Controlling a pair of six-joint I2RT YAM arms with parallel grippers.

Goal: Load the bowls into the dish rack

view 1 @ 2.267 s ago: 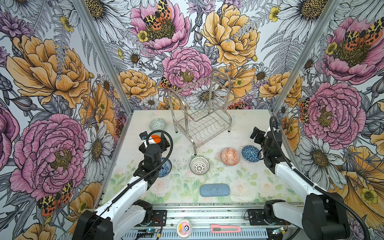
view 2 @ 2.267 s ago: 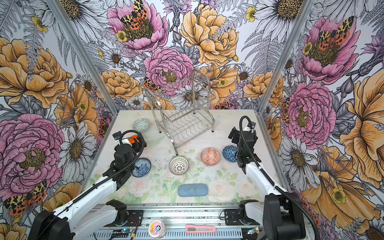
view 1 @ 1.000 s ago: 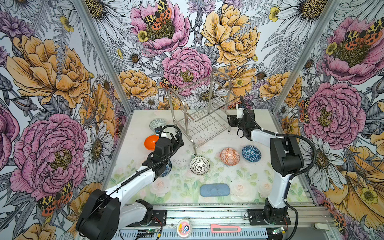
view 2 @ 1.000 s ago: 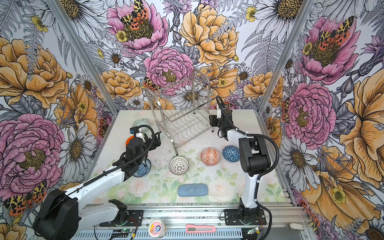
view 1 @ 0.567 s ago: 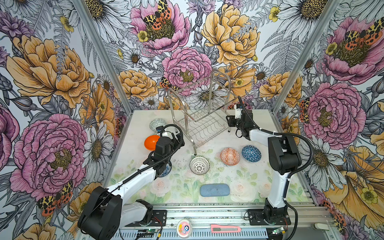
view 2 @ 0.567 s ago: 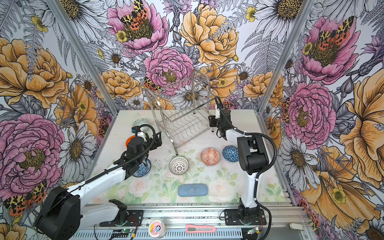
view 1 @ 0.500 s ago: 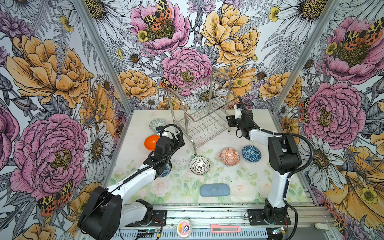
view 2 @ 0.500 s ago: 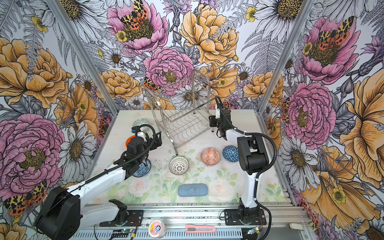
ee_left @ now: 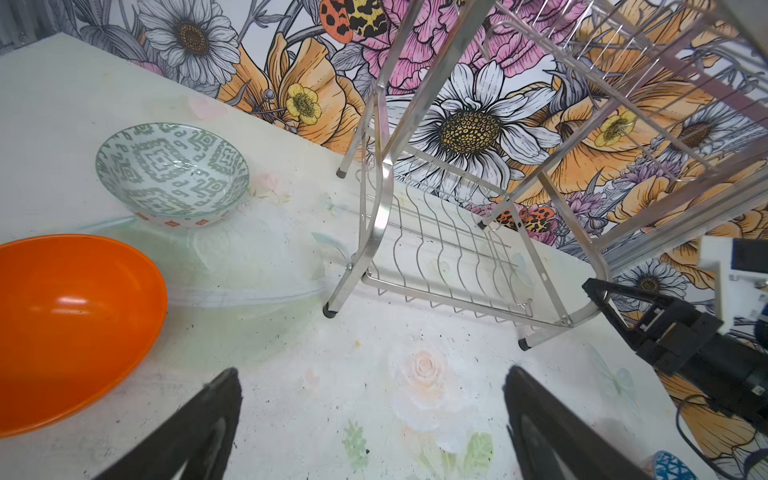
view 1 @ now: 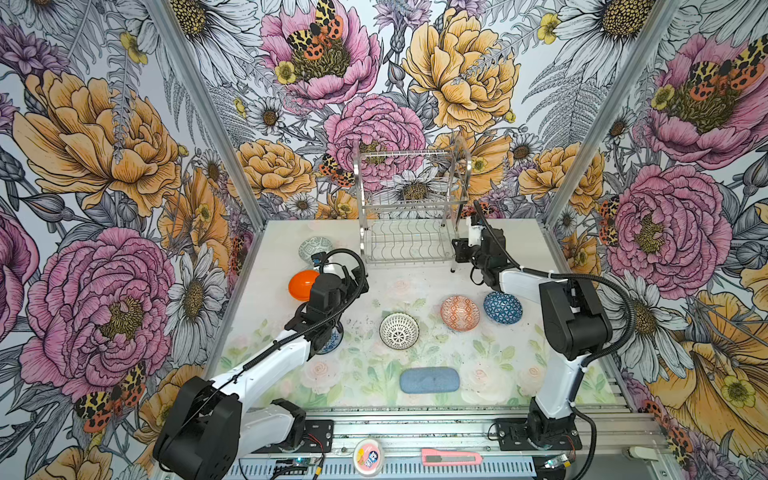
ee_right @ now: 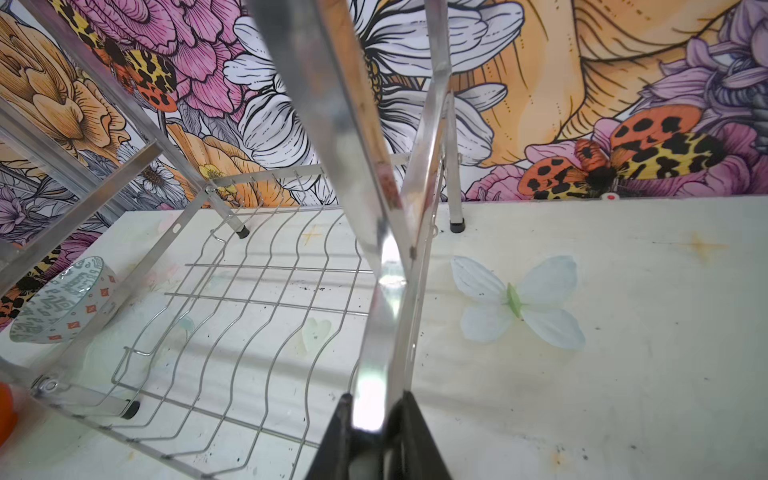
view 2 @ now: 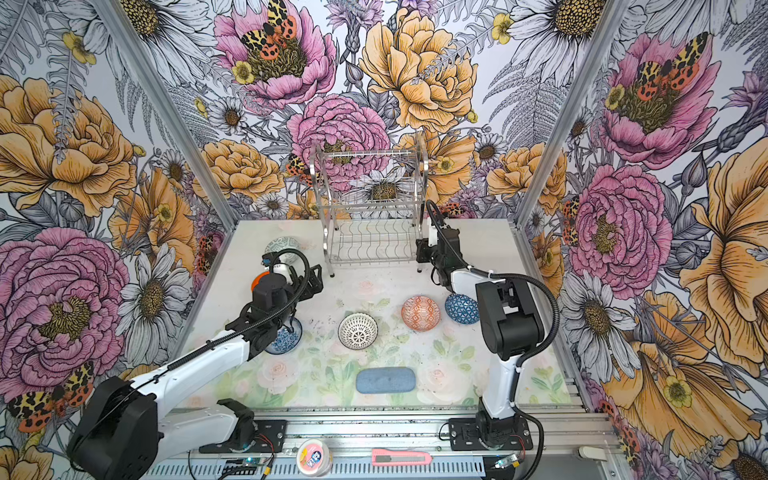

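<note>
Judging by the grip, the step in hand was squaring up the dish rack [view 1: 405, 245], not loading it. The right claw [ee_right: 376, 405] was pinched on its side frame by a front leg. The left claw [ee_left: 372, 374] gaped wide and empty over the desk [view 1: 415, 286], near the orange bowl [view 1: 303, 285]. All the bowls sat on the desk (both tiers bare). Next, the left claw would need lowering over a rim.

The rack [view 1: 409, 216] stands at the back of the desk [view 1: 415, 286]; left of it sits one bowl [view 1: 316, 248], with another bowl [view 1: 302, 284] just before that one. Four more bowls [view 2: 286, 343] [view 2: 357, 330] [view 2: 420, 312] [view 2: 460, 309] lie in a row before the rack, and the pad [view 1: 429, 379] lies before those.
</note>
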